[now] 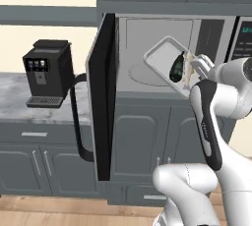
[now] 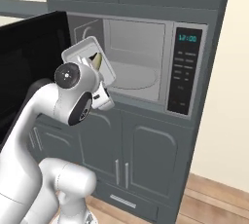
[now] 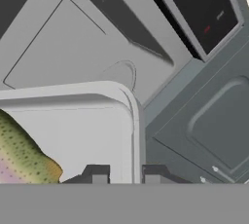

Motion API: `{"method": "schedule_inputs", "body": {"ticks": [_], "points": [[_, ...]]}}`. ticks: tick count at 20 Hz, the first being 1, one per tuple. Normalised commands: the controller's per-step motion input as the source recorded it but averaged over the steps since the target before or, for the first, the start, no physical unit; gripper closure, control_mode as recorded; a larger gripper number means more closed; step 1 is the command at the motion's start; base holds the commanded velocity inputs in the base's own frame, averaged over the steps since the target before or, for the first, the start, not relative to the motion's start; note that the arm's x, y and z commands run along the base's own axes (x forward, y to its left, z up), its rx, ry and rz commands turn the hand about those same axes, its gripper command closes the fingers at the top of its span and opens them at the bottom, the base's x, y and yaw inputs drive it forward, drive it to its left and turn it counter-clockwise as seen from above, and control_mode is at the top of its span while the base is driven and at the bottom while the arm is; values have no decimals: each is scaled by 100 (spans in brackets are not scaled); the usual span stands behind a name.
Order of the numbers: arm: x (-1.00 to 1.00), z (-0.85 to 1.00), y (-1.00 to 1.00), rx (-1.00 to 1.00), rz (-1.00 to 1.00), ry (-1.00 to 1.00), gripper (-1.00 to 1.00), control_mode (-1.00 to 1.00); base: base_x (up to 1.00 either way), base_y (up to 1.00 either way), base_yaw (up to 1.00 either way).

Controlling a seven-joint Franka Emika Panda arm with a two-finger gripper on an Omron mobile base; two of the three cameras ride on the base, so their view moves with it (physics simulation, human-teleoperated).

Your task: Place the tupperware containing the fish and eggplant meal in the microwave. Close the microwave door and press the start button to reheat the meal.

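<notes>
One step is in hand: the gripper (image 3: 125, 177), clamped on the tupperware (image 1: 165, 62) rim, holds it tilted at the open microwave (image 2: 136, 65) mouth. Next it likely needs levelling and setting on the microwave floor before the microwave door (image 1: 101, 97) is shut.

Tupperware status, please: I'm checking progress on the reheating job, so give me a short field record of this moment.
tupperware: gripped by its rim, tilted steeply, at the microwave opening
gripper: shut on the tupperware rim
fish and eggplant meal: in the tray, slid toward the gripper side
microwave: cavity open, turntable bare
microwave door: swung wide open to the left
keypad: display lit, untouched
coffee machine: on the counter, left
</notes>
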Motion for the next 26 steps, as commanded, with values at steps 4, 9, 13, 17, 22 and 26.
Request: {"method": "schedule_inputs", "body": {"ticks": [4,9,13,17,22,26], "points": [[0,0,0,0,0,0,100,100,3,-27,16],[0,0,0,0,1,0,100,-100,0,0,2],[10,0,0,0,0,0,100,-100,0,0,0],[13,-3,0,0,0,2,100,-100,0,0,0],[35,-16,0,1,0,4,100,-100,0,0,0],[54,-34,2,1,-7,8,100,-100,0,0,0]]}}
